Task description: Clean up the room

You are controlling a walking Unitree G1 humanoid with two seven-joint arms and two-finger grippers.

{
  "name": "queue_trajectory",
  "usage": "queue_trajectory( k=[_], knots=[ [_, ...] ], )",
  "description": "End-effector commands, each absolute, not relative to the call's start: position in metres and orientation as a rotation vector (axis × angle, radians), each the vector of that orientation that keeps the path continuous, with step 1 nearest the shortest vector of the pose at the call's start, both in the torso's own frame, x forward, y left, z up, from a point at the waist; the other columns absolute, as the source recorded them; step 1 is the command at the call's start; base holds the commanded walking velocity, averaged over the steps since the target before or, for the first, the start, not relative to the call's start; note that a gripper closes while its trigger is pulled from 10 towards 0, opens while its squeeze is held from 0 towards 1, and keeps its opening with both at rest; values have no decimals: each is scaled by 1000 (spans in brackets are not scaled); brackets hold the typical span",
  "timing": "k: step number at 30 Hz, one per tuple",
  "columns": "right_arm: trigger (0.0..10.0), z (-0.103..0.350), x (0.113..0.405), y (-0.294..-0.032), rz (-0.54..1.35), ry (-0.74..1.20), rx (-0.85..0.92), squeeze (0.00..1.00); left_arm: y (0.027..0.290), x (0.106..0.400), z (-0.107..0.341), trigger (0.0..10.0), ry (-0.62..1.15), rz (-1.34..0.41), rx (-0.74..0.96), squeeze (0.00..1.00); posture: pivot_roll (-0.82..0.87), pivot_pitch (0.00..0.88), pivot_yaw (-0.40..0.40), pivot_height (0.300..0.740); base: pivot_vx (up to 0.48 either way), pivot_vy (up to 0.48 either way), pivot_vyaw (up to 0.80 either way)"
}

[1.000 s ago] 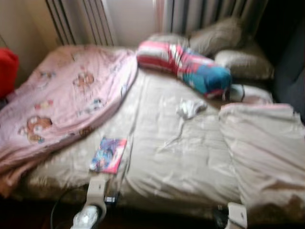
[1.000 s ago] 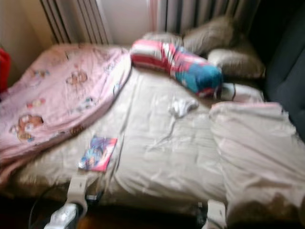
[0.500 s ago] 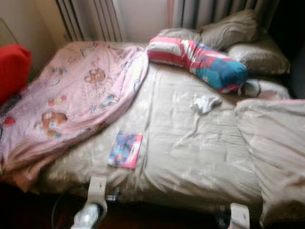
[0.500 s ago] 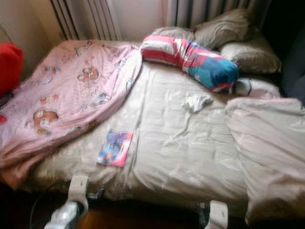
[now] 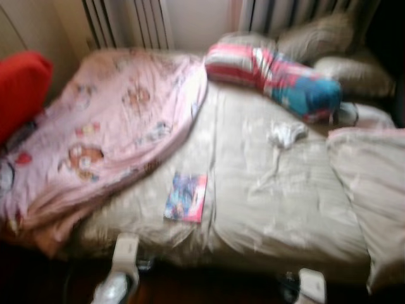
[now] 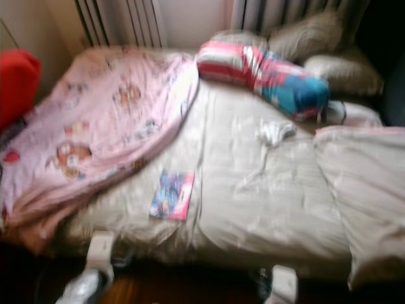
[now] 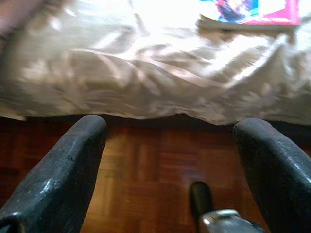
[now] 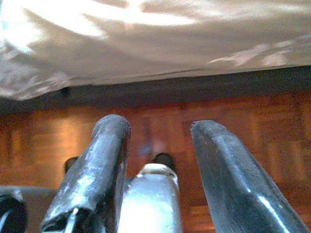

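A beige duvet (image 5: 272,190) covers the bed. On it near the front edge lies a colourful book (image 5: 186,197), also at the bed's edge as the book (image 7: 252,10) in the left wrist view. A small white cloth (image 5: 286,133) lies further back on the duvet. A rumpled pink cartoon blanket (image 5: 107,133) covers the bed's left side. My left gripper (image 7: 170,160) hangs open over the wood floor (image 7: 146,160) just before the bed, below the book. My right gripper (image 8: 160,160) is open, low by the bed's front edge, holding nothing.
A striped pink, red and blue bolster (image 5: 272,77) and grey pillows (image 5: 329,47) lie at the head of the bed. A folded beige cover (image 5: 373,190) lies at right. A red object (image 5: 22,88) stands at left. Curtains (image 5: 133,22) hang behind.
The whole view has shifted right and slightly up, so the camera has turned left. The book, cloth and bedding lie where they were. Both arms have moved a little to the left, at about the same height.
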State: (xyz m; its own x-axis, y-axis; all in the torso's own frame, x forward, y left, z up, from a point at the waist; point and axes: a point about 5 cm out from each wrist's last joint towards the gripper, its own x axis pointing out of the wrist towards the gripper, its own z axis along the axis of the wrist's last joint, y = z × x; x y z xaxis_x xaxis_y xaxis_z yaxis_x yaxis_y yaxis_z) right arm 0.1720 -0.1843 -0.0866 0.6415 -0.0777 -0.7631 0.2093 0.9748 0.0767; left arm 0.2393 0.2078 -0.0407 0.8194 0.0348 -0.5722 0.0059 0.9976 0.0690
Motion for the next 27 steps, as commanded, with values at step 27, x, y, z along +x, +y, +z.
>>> queue_trajectory(
  k=[27],
  knots=[
    [10000,-89,165,-189,-167,887,139,0,205,231,-48,10000,651,9,61,0,46,92,42,740,0,337,0]
  ],
)
